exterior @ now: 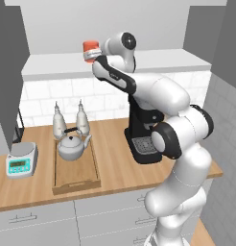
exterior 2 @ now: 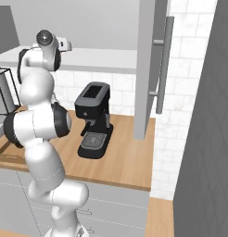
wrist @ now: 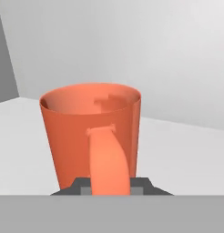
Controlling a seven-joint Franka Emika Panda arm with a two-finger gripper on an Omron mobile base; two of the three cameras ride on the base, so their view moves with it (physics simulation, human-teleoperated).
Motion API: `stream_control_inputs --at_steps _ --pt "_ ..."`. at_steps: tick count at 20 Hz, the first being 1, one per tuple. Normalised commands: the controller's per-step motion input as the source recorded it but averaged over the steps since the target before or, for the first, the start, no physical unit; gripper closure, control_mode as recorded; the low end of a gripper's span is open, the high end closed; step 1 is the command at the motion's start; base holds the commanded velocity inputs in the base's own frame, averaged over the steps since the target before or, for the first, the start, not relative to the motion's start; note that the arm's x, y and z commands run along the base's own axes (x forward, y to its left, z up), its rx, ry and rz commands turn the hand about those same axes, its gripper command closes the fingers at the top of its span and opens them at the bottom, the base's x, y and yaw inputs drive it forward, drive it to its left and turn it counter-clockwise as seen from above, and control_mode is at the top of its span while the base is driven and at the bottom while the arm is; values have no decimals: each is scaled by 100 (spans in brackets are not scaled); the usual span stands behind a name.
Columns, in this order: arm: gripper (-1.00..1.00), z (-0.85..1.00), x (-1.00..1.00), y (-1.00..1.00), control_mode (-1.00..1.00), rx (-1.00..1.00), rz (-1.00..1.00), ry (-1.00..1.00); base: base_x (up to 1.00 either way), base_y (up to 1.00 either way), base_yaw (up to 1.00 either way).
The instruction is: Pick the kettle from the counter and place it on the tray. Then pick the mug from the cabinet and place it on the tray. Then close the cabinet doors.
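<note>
Mug (wrist: pixel 91 136) upright on cabinet shelf (wrist: pixel 186 154), handle between end effector (wrist: pixel 110 187) fingertips

Orange-red cylindrical mug (wrist: pixel 91 136): smooth, matt, evenly coloured wall and loop handle. Squat silver-grey kettle (exterior: pixel 72 146): polished metal body, black matt handle. Rectangular light wooden tray (exterior: pixel 76 181): visible grain. Long light-brown wooden countertop (exterior: pixel 115 168): satin. Grey cabinet doors (exterior 2: pixel 146 69): flat matt panels, brushed metal bar handle (exterior 2: pixel 163 65).
</note>
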Motion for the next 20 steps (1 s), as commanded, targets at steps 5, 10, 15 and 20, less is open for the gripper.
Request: stream_control_inputs --at_steps 5,10,15,20 --pt "100 0 -2 6 -100 0 3 -17 0 0 0" --pt "100 2 -28 12 -100 0 4 -6 0 0 0" --pt "100 17 -75 5 -100 0 6 1 0 0 0" --pt "100 14 -98 0 -100 0 9 6 0 0 0"
